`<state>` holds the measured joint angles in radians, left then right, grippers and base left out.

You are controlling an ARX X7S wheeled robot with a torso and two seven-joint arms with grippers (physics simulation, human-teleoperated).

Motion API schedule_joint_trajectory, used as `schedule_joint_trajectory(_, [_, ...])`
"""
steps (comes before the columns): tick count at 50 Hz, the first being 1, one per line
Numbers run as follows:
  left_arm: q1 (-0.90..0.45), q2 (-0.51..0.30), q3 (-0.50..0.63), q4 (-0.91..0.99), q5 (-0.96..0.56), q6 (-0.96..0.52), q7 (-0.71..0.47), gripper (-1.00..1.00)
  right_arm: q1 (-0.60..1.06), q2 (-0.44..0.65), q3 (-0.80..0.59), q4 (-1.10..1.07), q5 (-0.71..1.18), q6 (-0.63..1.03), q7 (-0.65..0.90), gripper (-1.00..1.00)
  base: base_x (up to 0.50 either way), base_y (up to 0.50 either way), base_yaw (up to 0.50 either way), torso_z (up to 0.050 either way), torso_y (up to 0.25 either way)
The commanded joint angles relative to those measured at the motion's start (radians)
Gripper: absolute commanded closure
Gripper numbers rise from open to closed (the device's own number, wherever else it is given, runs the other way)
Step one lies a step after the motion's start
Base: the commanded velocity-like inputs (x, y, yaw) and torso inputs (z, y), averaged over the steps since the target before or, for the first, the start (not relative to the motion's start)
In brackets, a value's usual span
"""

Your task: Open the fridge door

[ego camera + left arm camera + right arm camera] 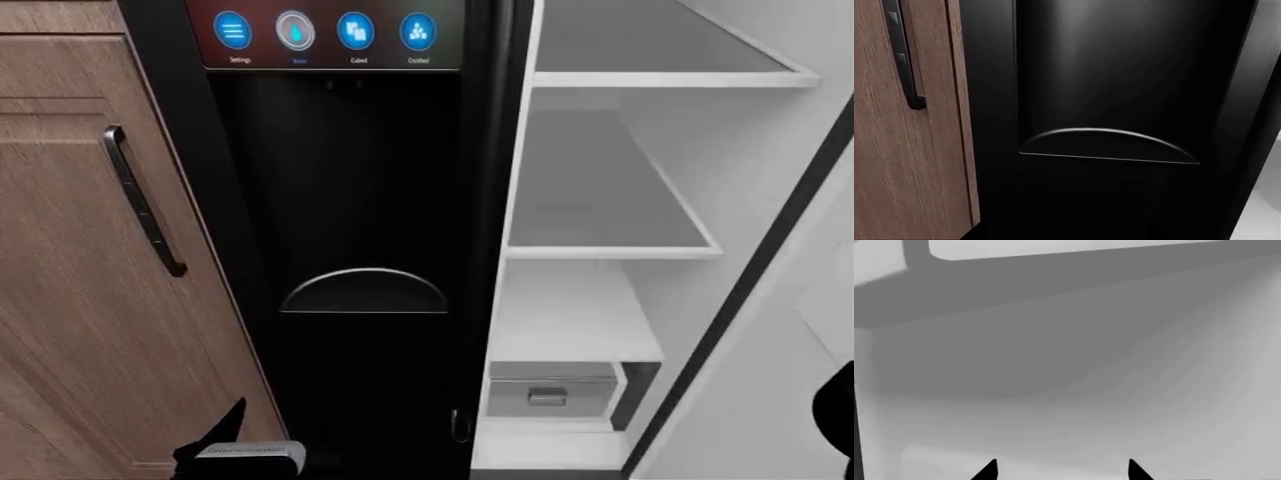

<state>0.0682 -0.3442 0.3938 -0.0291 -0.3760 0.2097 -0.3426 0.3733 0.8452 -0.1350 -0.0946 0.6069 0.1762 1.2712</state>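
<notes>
The fridge door (781, 390) stands swung open at the right of the head view, showing its white inner side and a dark edge running diagonally. Its bar handle is out of view. My right gripper (1062, 471) is open, its two black fingertips apart with nothing between them, facing a plain white-grey surface (1074, 390) close up. A black part of my right arm (838, 420) shows at the head view's right edge. My left gripper (235, 448) hangs low in front of the narrower dispenser door (360, 180); its black fingertips just show, apart, at the bottom edge of the left wrist view.
The open fridge shows white shelves (601, 210) and a grey drawer (550, 390) low down. The black dispenser door carries a blue-icon touch panel (327, 32) and a recess (1107, 100). A brown wooden cabinet door (67, 300) with a dark handle (144, 205) stands at the left.
</notes>
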Motion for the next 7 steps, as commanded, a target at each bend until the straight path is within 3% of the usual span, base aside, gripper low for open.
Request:
schedule_joint_trajectory(1, [-0.002,-0.001,0.000,-0.006,-0.006,0.003,0.003,-1.00,0.036,0.029,0.065,0.227,-0.031,-0.017,0.029,-1.00,0.00,0.00,0.00,0.000,0.010])
schedule_joint_trajectory(7, [-0.002,-0.002,0.001,-0.008,-0.007,0.005,0.003,-1.00,0.065,0.037,0.081,0.308,-0.048,-0.031,0.020,-1.00,0.00,0.00,0.00,0.002,0.000])
